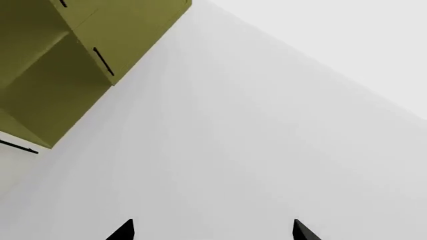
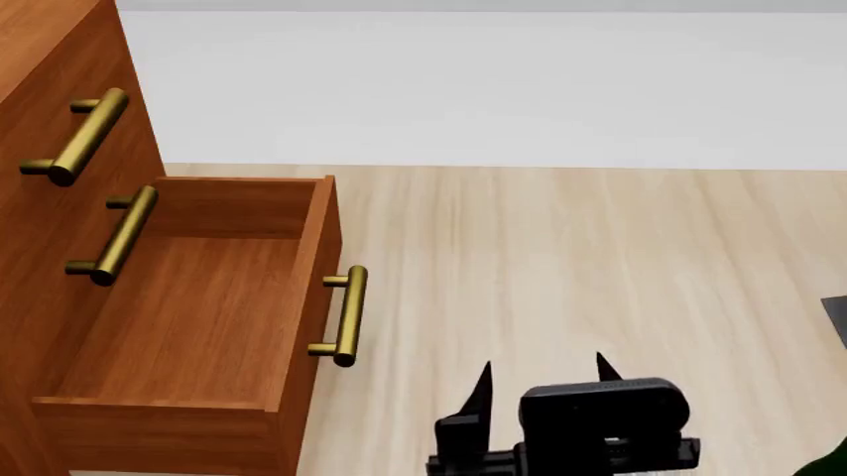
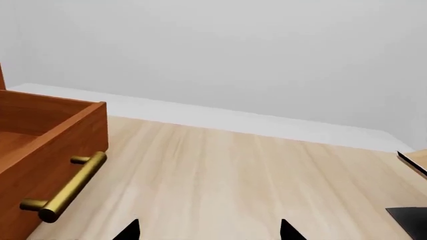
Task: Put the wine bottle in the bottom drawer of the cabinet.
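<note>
Left wrist view: aimed up at a plain white wall [image 1: 267,130] with an olive-green wall cupboard with thin black bar handles [image 1: 60,60] hanging in one corner of the picture; black fingertips [image 1: 123,231] of the left gripper [image 1: 212,232] seen as two points set well apart, nothing between them. Head view: reddish-brown wooden cabinet with three brass-handled drawers [image 2: 54,59] at the left edge; two upper fronts closed, each with its brass bar handle [image 2: 79,134]; lowest box-shaped reddish-brown wooden drawer [image 2: 198,307] pulled fully out over the pale wood-plank floor [image 2: 596,268], interior bare, its own brass bar handle [image 2: 347,315] on the front facing right. Black right gripper [image 2: 543,382] low in the middle of the picture, just right of the drawer front and apart from it, two pointed fingertips [image 2: 479,385] spread, nothing clamped. Small dark green patch at the bottom right corner [image 2: 827,466], presumably part of the tall dark green glass wine bottle, too little visible to tell pose; well apart from the drawer and outside it. Dark grey object cut by the right edge [image 2: 836,322], not identifiable. White skirting and white wall beyond the floor. Right wrist view: open drawer and brass handle near one side, floor and white wall ahead, a black-based object at the far edge, two black fingertips [image 3: 127,231] apart with only floor between them; bottle not seen here.
</note>
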`<state>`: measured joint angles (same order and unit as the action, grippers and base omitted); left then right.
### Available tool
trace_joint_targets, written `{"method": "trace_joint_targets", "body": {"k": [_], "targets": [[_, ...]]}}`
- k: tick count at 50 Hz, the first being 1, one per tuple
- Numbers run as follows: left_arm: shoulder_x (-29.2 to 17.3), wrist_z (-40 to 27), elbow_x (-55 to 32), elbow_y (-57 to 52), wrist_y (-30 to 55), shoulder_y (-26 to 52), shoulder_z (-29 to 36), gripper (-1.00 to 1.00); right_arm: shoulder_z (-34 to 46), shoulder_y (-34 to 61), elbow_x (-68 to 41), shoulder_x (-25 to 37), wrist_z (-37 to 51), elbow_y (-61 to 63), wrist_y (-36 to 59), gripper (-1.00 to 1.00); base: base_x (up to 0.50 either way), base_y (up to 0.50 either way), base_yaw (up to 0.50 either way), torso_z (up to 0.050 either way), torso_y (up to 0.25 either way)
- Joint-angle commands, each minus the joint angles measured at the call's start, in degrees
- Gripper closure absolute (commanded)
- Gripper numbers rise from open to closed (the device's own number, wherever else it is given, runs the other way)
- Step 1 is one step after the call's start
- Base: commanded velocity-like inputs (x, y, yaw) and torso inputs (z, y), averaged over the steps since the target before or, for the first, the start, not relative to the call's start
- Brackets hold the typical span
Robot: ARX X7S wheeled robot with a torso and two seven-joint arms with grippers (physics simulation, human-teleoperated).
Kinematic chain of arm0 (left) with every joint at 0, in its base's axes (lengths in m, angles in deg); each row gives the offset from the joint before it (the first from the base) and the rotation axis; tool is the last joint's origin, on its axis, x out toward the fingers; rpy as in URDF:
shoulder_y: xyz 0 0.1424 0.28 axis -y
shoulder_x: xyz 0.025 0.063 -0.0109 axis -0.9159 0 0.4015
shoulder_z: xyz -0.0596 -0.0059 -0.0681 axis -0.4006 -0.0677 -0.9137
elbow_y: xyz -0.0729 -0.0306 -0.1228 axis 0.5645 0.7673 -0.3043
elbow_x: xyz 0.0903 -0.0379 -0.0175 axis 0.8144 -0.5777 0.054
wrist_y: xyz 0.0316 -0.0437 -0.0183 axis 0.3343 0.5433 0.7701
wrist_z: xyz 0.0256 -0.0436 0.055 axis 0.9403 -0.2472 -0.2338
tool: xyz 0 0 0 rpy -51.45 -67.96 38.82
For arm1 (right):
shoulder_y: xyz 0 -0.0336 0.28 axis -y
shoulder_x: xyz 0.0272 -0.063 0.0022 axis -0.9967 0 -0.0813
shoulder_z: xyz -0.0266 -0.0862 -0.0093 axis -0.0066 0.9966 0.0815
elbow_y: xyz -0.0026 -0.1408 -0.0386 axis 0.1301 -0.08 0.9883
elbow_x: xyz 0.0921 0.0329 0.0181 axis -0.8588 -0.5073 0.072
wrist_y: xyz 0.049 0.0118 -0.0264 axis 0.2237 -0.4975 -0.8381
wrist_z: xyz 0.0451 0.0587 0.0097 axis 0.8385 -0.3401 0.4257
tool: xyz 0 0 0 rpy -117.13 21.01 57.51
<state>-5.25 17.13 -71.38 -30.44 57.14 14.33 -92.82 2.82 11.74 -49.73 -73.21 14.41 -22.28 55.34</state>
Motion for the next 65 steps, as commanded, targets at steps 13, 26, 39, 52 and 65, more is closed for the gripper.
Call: {"method": "trace_joint_targets", "body": {"k": [13, 26, 39, 52, 65], "targets": [[-3.1, -6.1, 4.8, -2.7, 7.8, -2.1, 3.9, -1.0, -2.3, 2.0, -3.4, -0.4, 1.3, 2.5, 4.4, -1.0, 0.0, 0.0, 0.0, 0.0, 0.0], [-3.0, -7.9, 5.5, -3.4, 11.9, -1.9, 4.2, -1.0, -4.0, 3.4, -5.6, -0.6, 2.4, 3.9, 7.5, -1.0, 0.04, 0.0, 0.0, 0.0, 0.0], [-3.5, -8.2, 5.1, -2.6, 10.4, -3.0, 5.2, -1.0, -3.4, 3.6, -5.5, -0.4, 2.4, 2.8, 6.7, -1.0, 0.23, 0.0, 0.0, 0.0, 0.0], [-3.9, -8.9, 5.1, -2.5, 12.0, -3.3, 5.5, -1.0, -2.9, 3.4, -5.8, -0.1, 2.5, 3.0, 6.5, -1.0, 0.27, 0.0, 0.0, 0.0, 0.0], [-4.6, -9.2, 4.6, -2.5, 12.8, -3.4, 6.1, -1.0, -4.2, 1.8, -7.3, 0.6, 3.9, 6.3, 8.8, -1.0, 0.22, 0.0, 0.0, 0.0, 0.0]]}}
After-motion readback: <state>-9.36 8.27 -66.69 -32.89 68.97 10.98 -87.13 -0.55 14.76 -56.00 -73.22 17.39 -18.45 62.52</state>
